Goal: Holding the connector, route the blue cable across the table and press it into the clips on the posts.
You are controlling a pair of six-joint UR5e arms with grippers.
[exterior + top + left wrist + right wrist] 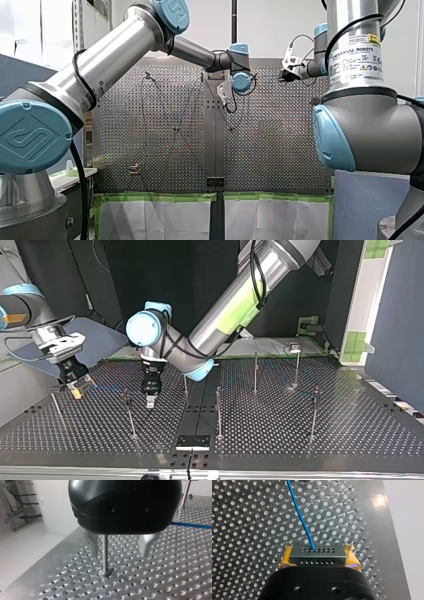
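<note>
Connector (pixel 316 558) sits in my right gripper (pixel 318 547), cable (pixel 299 512) running ahead across the table (pixel 249 517); a post (pixel 105 552) stands beyond my open, empty left gripper (pixel 120 553).

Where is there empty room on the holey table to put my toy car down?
The widest bare patch of table lies between the middle post and the post at the top view's right. It is crowded at that view's left, where my right gripper holds the connector, the blue cable runs, and my left gripper hangs near another post.
</note>
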